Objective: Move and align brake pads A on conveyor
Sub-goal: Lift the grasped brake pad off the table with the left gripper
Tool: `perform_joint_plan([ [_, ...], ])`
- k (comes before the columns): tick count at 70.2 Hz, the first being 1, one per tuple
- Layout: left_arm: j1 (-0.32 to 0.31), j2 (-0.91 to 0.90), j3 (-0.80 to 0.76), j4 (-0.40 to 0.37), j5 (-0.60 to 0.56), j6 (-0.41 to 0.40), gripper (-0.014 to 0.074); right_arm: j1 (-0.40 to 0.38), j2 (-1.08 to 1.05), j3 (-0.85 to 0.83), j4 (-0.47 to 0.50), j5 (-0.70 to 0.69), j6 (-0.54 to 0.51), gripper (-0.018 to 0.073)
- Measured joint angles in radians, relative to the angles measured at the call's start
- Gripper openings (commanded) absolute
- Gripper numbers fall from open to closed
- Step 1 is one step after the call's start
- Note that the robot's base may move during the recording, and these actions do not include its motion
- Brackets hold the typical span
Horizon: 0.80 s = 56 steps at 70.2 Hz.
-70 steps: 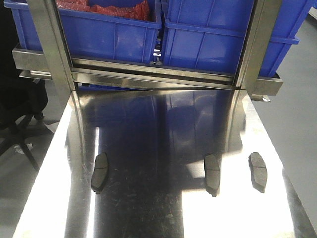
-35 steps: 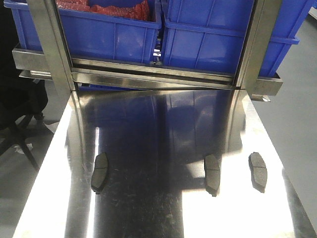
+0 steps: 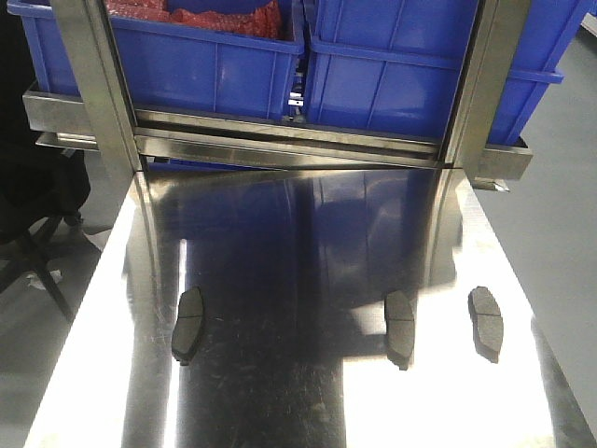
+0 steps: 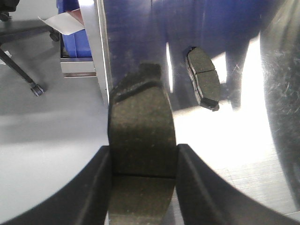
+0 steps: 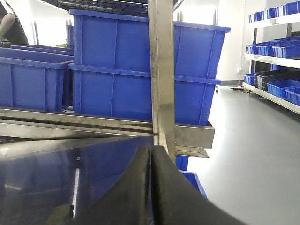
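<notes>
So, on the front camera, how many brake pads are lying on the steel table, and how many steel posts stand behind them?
brake pads: 3
steel posts: 2
total: 5

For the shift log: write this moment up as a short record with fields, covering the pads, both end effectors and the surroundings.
pads lying free: three, apart from one another on the steel table: left pad, middle pad, right pad
left end effector: shut on a fourth pad, fingers against its two long edges
right end effector: shut, nothing between the fingers
behind table: blue bins on a steel rack
conveyor: not in view
</notes>
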Motion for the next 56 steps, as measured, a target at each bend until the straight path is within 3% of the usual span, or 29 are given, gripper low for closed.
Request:
perform_joint_plan([
  [34,0.000,0.000,0.000,0.000,0.000,0.000,-0.0006,0.000,0.000,-0.009,0.031,0.035,0.007,-0.0009],
  [56,0.000,0.000,0.000,0.000,0.000,0.000,-0.0006,0.000,0.262,-0.343,0.099,0.291,-0.010,-0.0009],
])
